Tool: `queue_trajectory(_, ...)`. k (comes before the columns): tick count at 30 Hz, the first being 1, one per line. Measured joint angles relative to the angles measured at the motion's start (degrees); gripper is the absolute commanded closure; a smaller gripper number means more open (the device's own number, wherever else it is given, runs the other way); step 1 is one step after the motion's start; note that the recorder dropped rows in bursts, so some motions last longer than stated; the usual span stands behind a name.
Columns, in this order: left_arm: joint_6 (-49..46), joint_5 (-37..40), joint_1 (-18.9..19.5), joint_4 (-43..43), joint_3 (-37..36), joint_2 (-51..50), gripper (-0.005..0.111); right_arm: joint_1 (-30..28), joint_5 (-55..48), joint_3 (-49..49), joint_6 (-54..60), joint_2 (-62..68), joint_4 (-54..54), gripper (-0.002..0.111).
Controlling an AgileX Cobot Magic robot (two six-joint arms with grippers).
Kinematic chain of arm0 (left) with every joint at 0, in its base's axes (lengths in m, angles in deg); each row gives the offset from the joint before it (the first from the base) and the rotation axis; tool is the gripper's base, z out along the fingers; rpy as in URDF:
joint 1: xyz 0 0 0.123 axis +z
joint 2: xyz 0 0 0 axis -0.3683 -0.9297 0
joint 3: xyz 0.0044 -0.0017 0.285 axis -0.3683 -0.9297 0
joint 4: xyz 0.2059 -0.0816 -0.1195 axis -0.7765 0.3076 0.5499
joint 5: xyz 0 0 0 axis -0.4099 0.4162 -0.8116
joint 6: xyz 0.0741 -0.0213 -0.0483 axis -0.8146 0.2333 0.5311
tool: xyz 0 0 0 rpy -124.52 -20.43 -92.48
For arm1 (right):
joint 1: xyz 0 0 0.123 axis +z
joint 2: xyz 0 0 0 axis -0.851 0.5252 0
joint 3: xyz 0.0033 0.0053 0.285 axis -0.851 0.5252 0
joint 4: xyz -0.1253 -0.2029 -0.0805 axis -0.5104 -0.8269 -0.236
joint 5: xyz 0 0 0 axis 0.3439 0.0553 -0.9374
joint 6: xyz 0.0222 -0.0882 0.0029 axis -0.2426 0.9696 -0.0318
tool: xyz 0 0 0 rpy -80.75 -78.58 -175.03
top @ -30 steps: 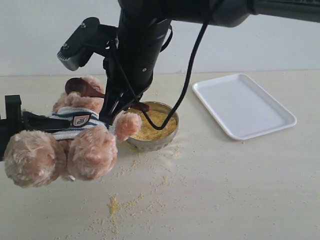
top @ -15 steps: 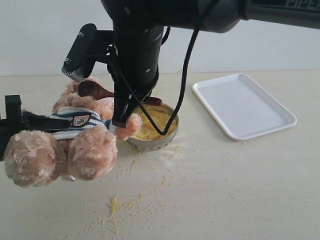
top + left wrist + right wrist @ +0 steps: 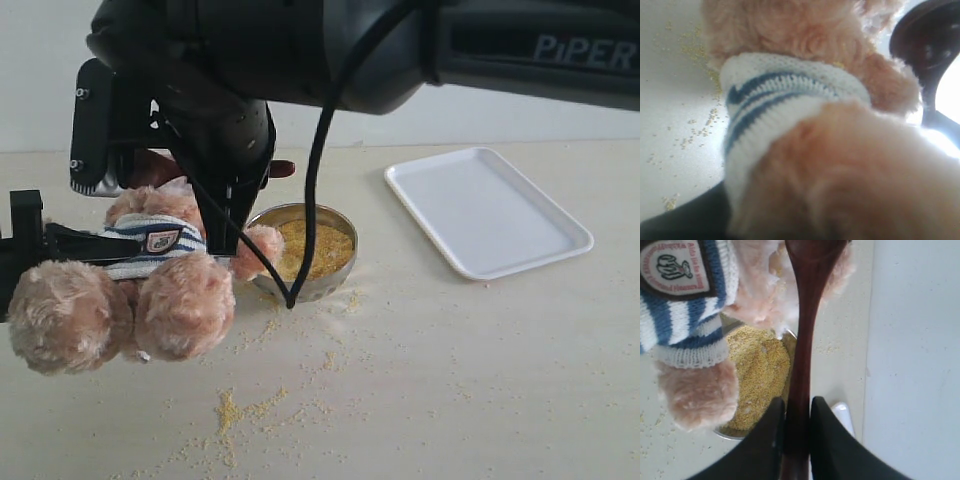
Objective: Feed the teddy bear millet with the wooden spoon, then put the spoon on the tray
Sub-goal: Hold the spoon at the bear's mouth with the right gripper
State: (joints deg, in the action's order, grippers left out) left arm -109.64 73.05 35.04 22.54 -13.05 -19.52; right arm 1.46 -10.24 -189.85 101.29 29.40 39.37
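Right wrist view gives me the clearest look: my right gripper (image 3: 797, 407) is clenched on the handle of the wooden spoon (image 3: 801, 350), one jaw pressing from each side. The spoon's bowl end is up by the head of the teddy bear (image 3: 690, 315), away from the millet (image 3: 760, 370) in the metal bowl (image 3: 320, 285).

The spoon looks stiff, light and smooth, so I judge it can turn or slide between the jaws. A hold on the handle, well back from the bowl end, is right, and I should keep it level. The bear is soft and will yield when pushed. My left gripper (image 3: 95, 243) seems closed around its striped waist, holding it just beside the metal bowl. Millet is loose and rolls easily; scattered grains (image 3: 235, 410) lie on the table (image 3: 450, 380).

The tray (image 3: 490, 215) stands well apart on the right. In the exterior view my right arm and its cable (image 3: 320, 150) hide the bear's head, and one paw rests at the metal bowl's rim.
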Motion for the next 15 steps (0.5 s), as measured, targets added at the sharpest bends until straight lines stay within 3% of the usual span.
queue_trajectory(15,-0.2,0.0,0.0,0.0,-0.2,0.0,0.102,0.1,-0.4,0.0,-7.9,0.0,-2.0,0.108)
